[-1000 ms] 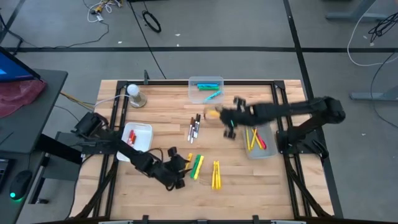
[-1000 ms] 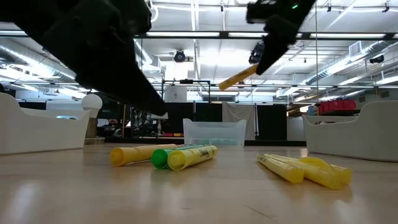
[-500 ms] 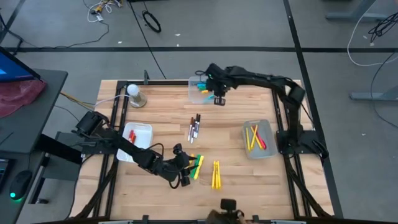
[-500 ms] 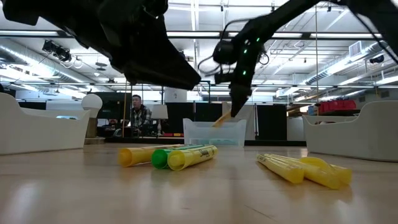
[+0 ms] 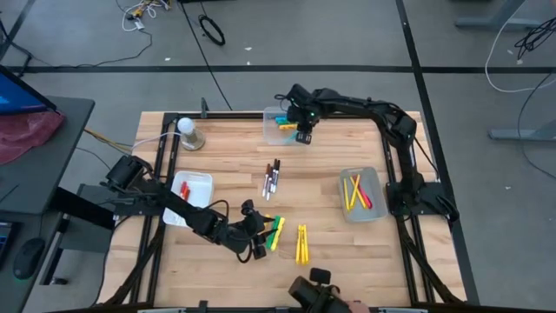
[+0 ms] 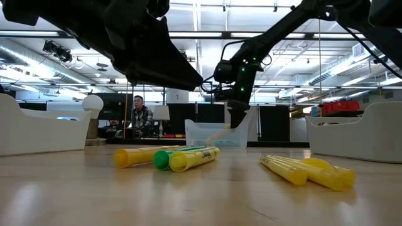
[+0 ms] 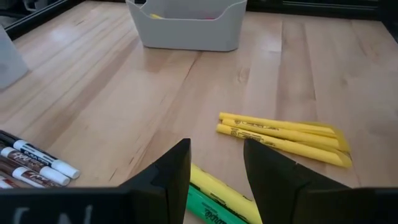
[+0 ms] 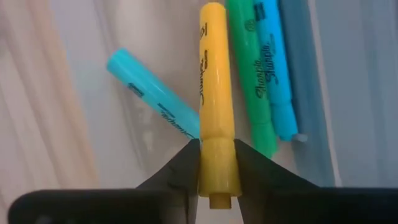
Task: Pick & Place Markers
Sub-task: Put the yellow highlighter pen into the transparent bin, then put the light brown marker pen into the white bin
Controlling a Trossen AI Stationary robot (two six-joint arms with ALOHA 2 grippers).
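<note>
My right gripper [image 5: 302,132] reaches over the clear bin [image 5: 271,116] at the table's far edge, shut on a chunky orange-yellow marker [image 8: 214,87]. Cyan [image 8: 152,93], green [image 8: 249,74] and blue [image 8: 273,68] markers lie in that bin. My left gripper [image 5: 261,242] is open near the table's near edge; its fingers stand over a chunky yellow marker [image 7: 224,190] beside a green one [image 7: 208,208]. Slim yellow markers [image 5: 301,243] lie to their right, and thin white markers [image 5: 272,178] lie at mid-table. My right gripper [image 8: 217,149] pinches the orange-yellow marker between its two fingers near one end [image 8: 217,171], close to the end's small nub. The fingers come from above and lie across the marker. Its long free part reaches forward over the markers in the bin.
A grey bin [image 5: 375,193] on the right holds slim yellow and red markers. A white bin [image 5: 204,181] sits on the left, with a round white lamp-like thing [image 5: 188,130] at the far left. A person [image 6: 139,116] sits beyond the table. Bare wood lies between the bins.
My right gripper has carried the orange-yellow marker from mid-table, near the grey bin, to the far clear bin and lowered it in; the marker was high and tilted and is now down inside the bin. My left gripper has shifted slightly right, toward the green and yellow markers.
</note>
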